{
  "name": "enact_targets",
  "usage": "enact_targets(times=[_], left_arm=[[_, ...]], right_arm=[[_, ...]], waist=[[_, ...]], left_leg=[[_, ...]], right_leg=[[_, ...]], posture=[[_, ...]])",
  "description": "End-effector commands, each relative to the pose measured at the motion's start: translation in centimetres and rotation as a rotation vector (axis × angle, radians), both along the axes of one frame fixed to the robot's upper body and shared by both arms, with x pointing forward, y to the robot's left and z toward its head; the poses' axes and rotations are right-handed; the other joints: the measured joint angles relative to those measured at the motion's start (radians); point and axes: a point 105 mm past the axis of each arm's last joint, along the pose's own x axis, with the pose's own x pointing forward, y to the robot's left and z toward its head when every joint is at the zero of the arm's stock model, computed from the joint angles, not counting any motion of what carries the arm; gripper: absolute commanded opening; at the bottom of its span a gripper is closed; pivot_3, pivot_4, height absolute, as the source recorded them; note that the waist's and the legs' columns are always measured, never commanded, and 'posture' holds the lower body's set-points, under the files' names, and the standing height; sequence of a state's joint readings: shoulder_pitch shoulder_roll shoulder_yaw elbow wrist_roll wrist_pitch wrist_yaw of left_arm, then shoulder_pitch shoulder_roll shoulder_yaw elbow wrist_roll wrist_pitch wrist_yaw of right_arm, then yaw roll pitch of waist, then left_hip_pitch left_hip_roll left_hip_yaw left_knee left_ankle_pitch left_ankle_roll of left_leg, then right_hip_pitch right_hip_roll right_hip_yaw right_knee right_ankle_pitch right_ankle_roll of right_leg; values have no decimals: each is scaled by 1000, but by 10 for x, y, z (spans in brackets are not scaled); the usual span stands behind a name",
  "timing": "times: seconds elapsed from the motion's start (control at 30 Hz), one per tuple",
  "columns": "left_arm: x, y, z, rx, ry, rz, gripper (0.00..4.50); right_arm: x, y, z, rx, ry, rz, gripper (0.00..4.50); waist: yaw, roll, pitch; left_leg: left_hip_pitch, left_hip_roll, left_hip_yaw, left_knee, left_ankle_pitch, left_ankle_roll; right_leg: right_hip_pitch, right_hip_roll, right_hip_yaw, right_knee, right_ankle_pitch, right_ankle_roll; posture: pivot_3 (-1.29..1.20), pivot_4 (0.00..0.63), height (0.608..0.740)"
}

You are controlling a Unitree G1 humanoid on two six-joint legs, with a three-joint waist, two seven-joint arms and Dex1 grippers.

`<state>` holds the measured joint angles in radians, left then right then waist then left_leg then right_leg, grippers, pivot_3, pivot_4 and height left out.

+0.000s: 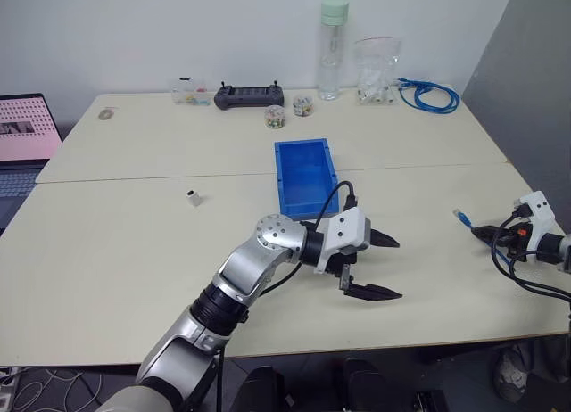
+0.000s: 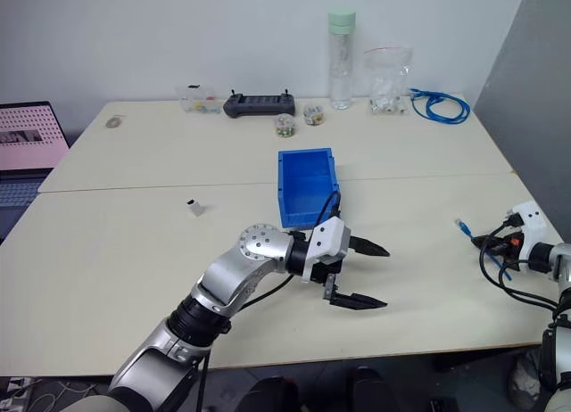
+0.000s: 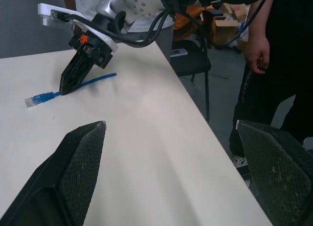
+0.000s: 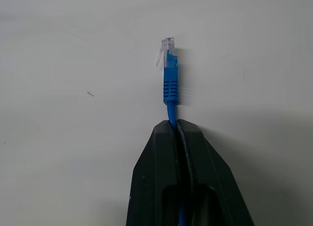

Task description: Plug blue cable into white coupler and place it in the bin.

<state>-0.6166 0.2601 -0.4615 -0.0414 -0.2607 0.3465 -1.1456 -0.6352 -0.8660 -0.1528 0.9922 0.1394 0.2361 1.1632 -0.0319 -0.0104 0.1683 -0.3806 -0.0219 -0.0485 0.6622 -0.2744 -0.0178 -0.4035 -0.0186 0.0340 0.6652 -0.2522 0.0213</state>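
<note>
On the pale surface (image 1: pixel 134 251), head views: the bin (image 1: pixel 304 175) sits near centre, long axis running away from the robot. The white coupler (image 1: pixel 193 196) stands well to its left, alone. The left claw (image 1: pixel 372 267) hovers just in front of the bin, fingers spread wide, nothing between them, pointing toward the robot's right. Far right, near the surface edge, the right claw (image 1: pixel 484 232) is clenched on the blue cable (image 1: pixel 462 217) — the plug end sticks out past the fingertips, aimed left and slightly away from the robot.

Left wrist view: both left fingers (image 3: pixel 73 172) are wide apart. Beyond them the right claw (image 3: pixel 68 84) pinches the cable (image 3: pixel 73 86), which lies flat on the surface, long axis roughly toward the surface edge. A person stands beside that edge.

Right wrist view: fingers (image 4: pixel 161 172) closed together on the cable (image 4: pixel 170 86) — the clear plug points straight ahead, in line with the claw, and rests on the surface.
</note>
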Motion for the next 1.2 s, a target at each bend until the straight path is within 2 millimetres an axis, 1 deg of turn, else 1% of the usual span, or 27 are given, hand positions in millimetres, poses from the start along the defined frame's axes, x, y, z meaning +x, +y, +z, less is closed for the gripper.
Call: enact_targets(times=[0.03, 0.1, 0.17, 0.23, 0.27, 0.33, 0.37, 0.4, 0.47, 0.5, 0.53, 0.57, 0.6, 0.63, 0.67, 0.8, 0.83, 0.9, 0.93, 0.97, 1.0, 1.03, 1.07, 1.13, 1.2], left_arm=[[15, 23, 16, -36, -59, 89, 4500], [20, 45, 18, -36, -68, 162, 4500], [19, 70, 12, -10, -68, 226, 4500], [12, 105, -5, 51, -93, 313, 4500], [4, 125, -15, 72, -102, 376, 4500], [-12, 155, -26, 70, -97, 524, 4500], [-25, 168, -31, 67, -105, 596, 4500], [-46, 179, -40, 74, -99, 663, 4500], [-76, 190, -48, 77, -81, 777, 4500], [-86, 192, -51, 69, -72, 838, 4500], [-92, 192, -52, 62, -69, 878, 4500], [-99, 194, -54, 59, -81, 924, 4500], [-108, 195, -57, 57, -89, 976, 4500], [-114, 195, -60, 53, -91, 1028, 4500], [-119, 195, -61, 51, -97, 1070, 4500], [-122, 190, -59, 33, -116, 1137, 4500], [-122, 188, -58, 31, -118, 1141, 4500], [-122, 185, -58, 32, -118, 1140, 4500], [-121, 184, -58, 31, -113, 1133, 4500], [-120, 182, -59, 29, -109, 1123, 4500], [-118, 181, -59, 27, -107, 1114, 4500], [-115, 180, -58, 24, -109, 1102, 4500], [-113, 179, -57, 21, -113, 1091, 4500], [-105, 176, -53, 16, -123, 1062, 4500], [-96, 176, -49, 17, -139, 1018, 4500]], right_arm=[[7, 53, 35, 73, -75, 203, 35], [2, 96, 48, 111, -78, 349, 35], [-8, 134, 54, 147, -57, 477, 35], [-15, 168, 51, 135, -37, 606, 35], [-19, 184, 50, 148, -18, 669, 35], [-21, 207, 46, 160, 8, 750, 35], [-23, 218, 43, 156, 24, 803, 35], [-24, 234, 37, 144, 40, 863, 35], [-29, 255, 28, 135, 79, 959, 35], [-32, 264, 23, 138, 104, 999, 35], [-33, 267, 21, 140, 121, 1023, 35], [-34, 274, 17, 144, 143, 1048, 35], [-36, 283, 10, 143, 173, 1085, 35], [-38, 290, 3, 134, 206, 1122, 35], [-40, 296, -3, 124, 234, 1154, 35], [-39, 302, -19, 91, 285, 1199, 35], [-37, 303, -22, 80, 288, 1200, 253], [-34, 303, -26, 67, 293, 1201, 490], [-30, 302, -29, 55, 289, 1186, 761], [-26, 300, -32, 47, 281, 1166, 857], [-23, 298, -33, 42, 268, 1144, 1177], [-18, 296, -33, 44, 246, 1114, 1301], [-14, 294, -31, 52, 232, 1092, 1450], [-9, 288, -24, 79, 202, 1047, 1923], [-9, 278, -12, 117, 169, 1008, 2418]], waist=[[-3, 0, 0], [-8, 0, 0], [-19, 2, 0], [-22, 2, 0], [-26, 2, 0], [-26, 2, 0], [-20, 1, 1], [-16, 0, 2], [-19, -3, 1], [-17, -3, 1], [-6, -4, 2], [18, -4, 3], [26, -3, 3], [32, -3, 3], [31, -4, 3], [32, -5, 2], [30, -5, 2], [20, -5, 2], [15, -5, 2], [9, -5, 2], [4, -5, 2], [2, -5, 2], [1, -5, 2], [2, -5, 1], [4, -5, 2]], left_leg=[[0, 0, 0, 0, 0, 0], [0, 0, -2, 0, 0, 0], [1, 0, -5, -1, 0, 0], [2, 1, -9, -1, 0, 0], [2, 1, -9, -2, 0, 0], [4, 1, -10, -2, 0, 0], [3, 0, -11, -2, -1, -1], [0, 0, -10, -2, -2, -1], [-2, 0, -9, -1, -2, -1], [-1, 0, -7, 0, -5, 1], [-1, -1, -7, 0, -5, 1], [-1, -1, -7, 1, -7, 3], [-2, -1, -8, 1, -7, 6], [-1, -1, -8, 1, -6, 6], [1, -1, -8, 1, -6, 7], [0, -1, -6, 1, -6, 7], [-2, -1, -6, 1, -6, 7], [-1, 0, -5, 0, -6, 7], [-1, 0, -5, 0, -6, 7], [-1, 0, -5, 0, -6, 7], [0, 1, -5, 0, -6, 7], [0, 1, -5, -1, -6, 7], [1, 1, -5, -1, -6, 7], [2, 1, -5, 0, -6, 8], [2, 1, -5, 0, -6, 8]], right_leg=[[0, 0, 0, 0, 0, 0], [-1, 0, 4, 1, 0, 0], [-3, 0, 4, 1, 0, 0], [-3, 1, 5, 2, 0, 0], [-3, 1, 4, 2, 0, 0], [-3, 1, 6, 1, 0, 0], [-3, 0, 5, 1, 0, 0], [-4, -2, 3, 0, 0, 0], [-6, -4, 4, -2, 1, 1], [-4, -4, 6, -4, 1, 1], [-4, -5, 5, -6, 2, 2], [-3, -6, 5, -7, 2, 2], [-4, -9, -1, -8, 2, 2], [-4, -9, -2, -9, 2, 2], [-2, -9, -2, -9, -2, -1], [0, -9, -3, -9, -3, -1], [-1, -9, -3, -7, 0, 0], [-1, -9, -3, -6, 1, 1], [-1, -8, -3, -5, 1, 1], [-1, -8, -3, -5, 0, 1], [-1, -7, -3, -5, 0, 1], [-1, -7, -3, -5, 0, 1], [-1, -6, -3, -4, 0, 0], [0, -5, -3, -2, -1, 2], [0, -5, -2, -2, -1, 2]], posture=[[0, 150, 740], [0, 150, 740], [0, 150, 740], [0, 150, 740], [0, 150, 740], [0, 150, 740], [0, 150, 740], [0, 150, 740], [0, 150, 740], [0, 150, 740], [0, 150, 740], [0, 150, 740], [0, 150, 740], [0, 150, 740], [0, 150, 740], [0, 150, 740], [0, 150, 740], [0, 150, 740], [0, 150, 740], [0, 150, 740], [0, 150, 740], [0, 150, 740], [0, 150, 740], [0, 150, 740], [0, 150, 740]])
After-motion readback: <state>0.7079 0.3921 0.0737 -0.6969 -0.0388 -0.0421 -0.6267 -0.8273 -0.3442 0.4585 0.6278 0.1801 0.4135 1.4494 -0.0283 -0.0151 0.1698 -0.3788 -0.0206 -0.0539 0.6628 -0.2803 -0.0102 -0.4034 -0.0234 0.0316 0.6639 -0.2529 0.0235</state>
